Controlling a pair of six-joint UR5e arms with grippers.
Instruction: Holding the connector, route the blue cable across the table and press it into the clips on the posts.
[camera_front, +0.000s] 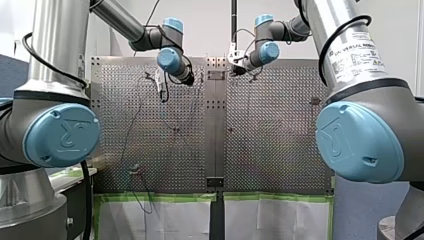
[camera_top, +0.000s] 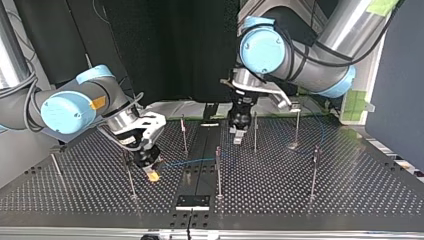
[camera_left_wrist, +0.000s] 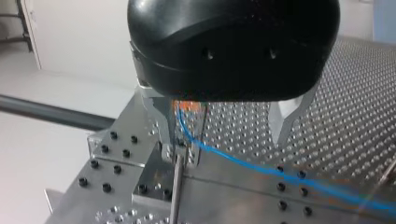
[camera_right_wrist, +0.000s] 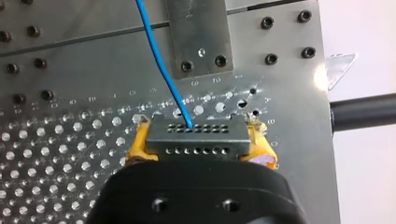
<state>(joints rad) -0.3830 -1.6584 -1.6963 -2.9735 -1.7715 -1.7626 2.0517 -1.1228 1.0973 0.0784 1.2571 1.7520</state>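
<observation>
Blue cable (camera_right_wrist: 163, 70): thin single strand, running straight out of the connector (camera_right_wrist: 196, 138) and away ahead of my right gripper (camera_right_wrist: 201, 147); farther along it is passing through the gap of my left gripper (camera_left_wrist: 223, 140), close to the finger beside the clip.
Connector: grey, metal-looking block showing two rows of small holes; sitting crosswise between the yellow pads (camera_right_wrist: 138, 147).
Right gripper: clamping the connector from both ends.
Left gripper: black body, metal fingers (camera_left_wrist: 283, 119) standing well apart and gripping nothing; the cable is crossing between them, and I cannot tell whether it is touching one.
Post (camera_left_wrist: 175, 196): slim metal rod rising just under the left gripper's near finger, carrying a small clip (camera_left_wrist: 191, 154) at its head; whether the cable is seated in it is not showing.
Table (camera_left_wrist: 355, 116): perforated metal, lying beneath both grippers.
Handling, judged: cable looking light and limp, likely sagging or springing out of a clip unless kept lightly taut; connector looking rigid, so serving as the sound hold, while the thin strand beside a clip is suiting only a gentle guiding pinch.
Writing: printed label (camera_front: 357, 57) on my right arm, too small to read surely; raised emblem on the blue joint cap (camera_front: 62, 135), not reading clearly.
</observation>
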